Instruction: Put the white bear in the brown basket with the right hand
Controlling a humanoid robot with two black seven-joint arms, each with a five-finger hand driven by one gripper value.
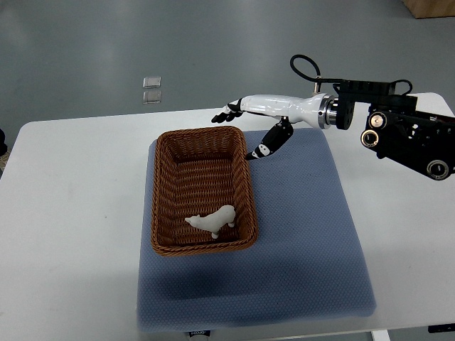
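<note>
A: Though the white bear (213, 222) is small, it reads clearly enough: it lies on its side inside the brown basket (165, 192), toward the near right corner, close to the right wall.

B: And the right hand (252, 122)?

A: It hangs above the far right corner of the basket, holding nothing, fingers spread and loose (dark fingertips (226, 114) pointing left past the far rim, the thumb angled down toward the blue mat (306, 234)). The thumb tip is clear of the mat, but I cannot tell whether it touches the basket's rim.

B: What is cut off or hidden?

A: The arm's black housing runs out of the picture at the right edge. The mat's near edge dips to the bottom of the view, and a small dark label there is too blurred to read. Two little clear squares (151, 89) lie on the floor beyond the bench (71, 213); what they are I cannot say.

B: Room to move?

A: The basket sits on the left part of the mat, its left wall near the mat's left edge. To the right of it the mat is bare, and the bench is bare to the left.
</note>
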